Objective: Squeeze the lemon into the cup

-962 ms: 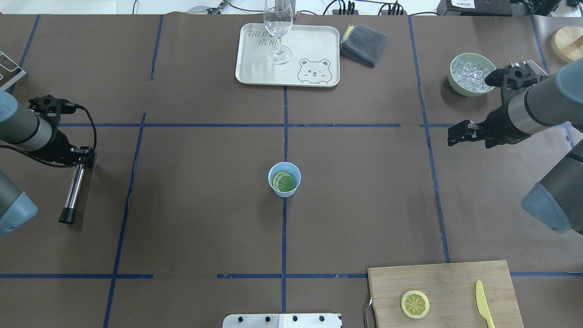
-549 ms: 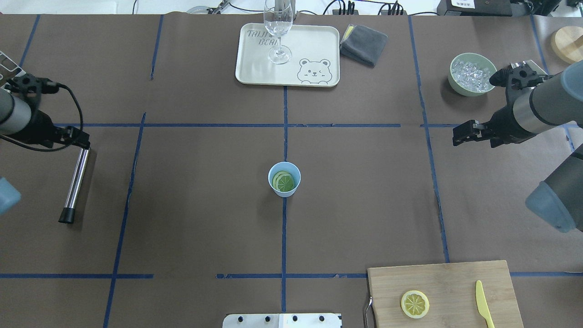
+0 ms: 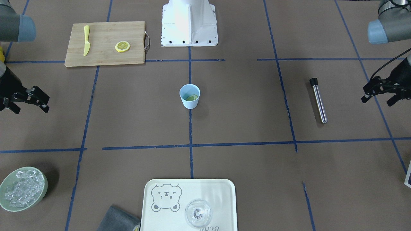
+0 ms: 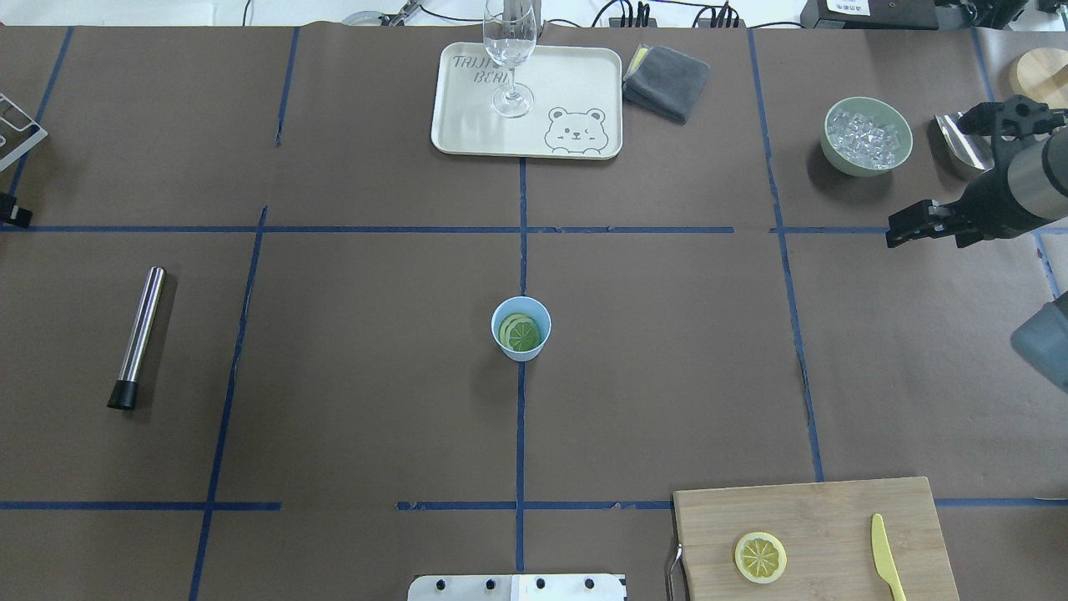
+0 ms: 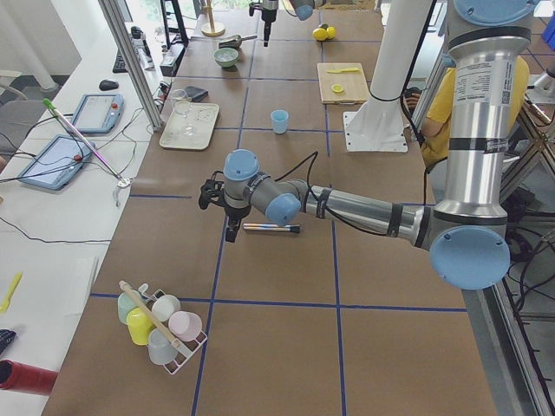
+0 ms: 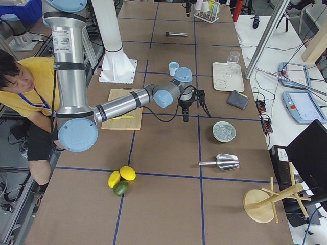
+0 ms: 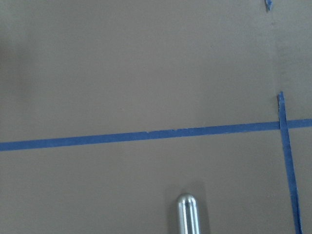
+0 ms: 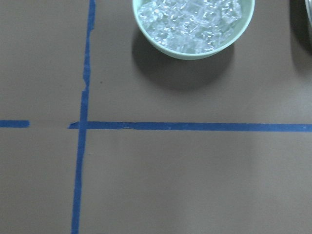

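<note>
I am seeing the right claw (image 3: 30, 107) and the left claw (image 3: 377, 102) both hanging spread and empty. The lemon slice (image 4: 760, 557) is lying flat on the cutting board (image 4: 834, 517), well apart from the right claw on its robot-base side, and the light blue cup (image 4: 521, 328) is standing between the claws. I am judging the slice to be light, thin and slippery, and best pinched across its rind.

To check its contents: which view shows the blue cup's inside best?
Overhead exterior: it looks down into the cup, showing slices inside. Front-facing shows them partly; side views show the cup tiny; wrist views miss it.
</note>
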Motion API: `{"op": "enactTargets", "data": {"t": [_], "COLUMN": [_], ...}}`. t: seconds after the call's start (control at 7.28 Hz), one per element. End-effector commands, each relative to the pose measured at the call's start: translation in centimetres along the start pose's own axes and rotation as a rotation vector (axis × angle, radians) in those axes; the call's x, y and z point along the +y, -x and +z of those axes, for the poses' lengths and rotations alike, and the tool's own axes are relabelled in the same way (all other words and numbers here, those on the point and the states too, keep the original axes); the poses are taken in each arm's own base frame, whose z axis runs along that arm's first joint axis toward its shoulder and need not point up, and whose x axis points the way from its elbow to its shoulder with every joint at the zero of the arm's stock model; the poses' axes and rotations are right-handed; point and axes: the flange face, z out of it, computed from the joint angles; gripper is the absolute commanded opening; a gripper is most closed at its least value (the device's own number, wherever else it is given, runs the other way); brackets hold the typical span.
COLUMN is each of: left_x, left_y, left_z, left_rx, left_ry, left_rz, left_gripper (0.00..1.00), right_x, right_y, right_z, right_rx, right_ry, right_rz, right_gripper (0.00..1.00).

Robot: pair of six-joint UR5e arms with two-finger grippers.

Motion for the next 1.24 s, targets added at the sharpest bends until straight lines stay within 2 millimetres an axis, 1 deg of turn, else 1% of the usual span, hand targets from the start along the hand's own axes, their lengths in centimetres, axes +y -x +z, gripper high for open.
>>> {"op": "enactTargets", "data": {"t": [0.0,0.14,0.27,0.41,0.55,0.69,0.82,0.96,1.1], "left_x": [1.5,2.0,2.9,3.1,3.0,3.1,5.9,4.7,4.7], "left_y": [8.1,11.0,11.6,11.5,11.2,11.3,12.4,12.3,12.1], "left_z": [-4.8,-6.6,-6.6,-6.2,-6.2,-6.3,-5.4,-5.3,-5.4], "left_rx": [-0.076,-0.103,-0.105,-0.062,-0.037,-0.045,-0.048,-0.043,-0.044], "left_ry": [-0.003,0.028,0.038,0.05,0.047,0.047,0.075,0.078,0.077], "left_rz": [0.047,0.056,0.055,0.045,0.052,0.041,0.019,0.016,0.018], "left_gripper": [1.0,1.0,1.0,1.0,1.0,1.0,1.0,1.0,1.0], "right_x": [-1.8,-2.5,-2.7,-2.8,-2.7,-2.9,-3.1,-3.3,-3.2], "right_y": [-8.9,-13.5,-16.9,-18.7,-19.0,-19.5,-19.5,-19.4,-19.6], "right_z": [-1.6,-1.9,-2.1,-2.2,-2.1,-2.8,-3.2,-3.4,-3.3], "right_rx": [-0.016,-0.016,-0.029,-0.028,-0.028,-0.036,-0.047,-0.046,-0.038], "right_ry": [0.017,0.022,0.03,0.029,0.032,0.022,0.019,0.014,0.015], "right_rz": [-0.042,-0.06,-0.081,-0.099,-0.097,-0.084,-0.08,-0.084,-0.085], "right_gripper": [1.0,1.0,1.0,1.0,1.0,1.0,1.0,1.0,1.0]}}
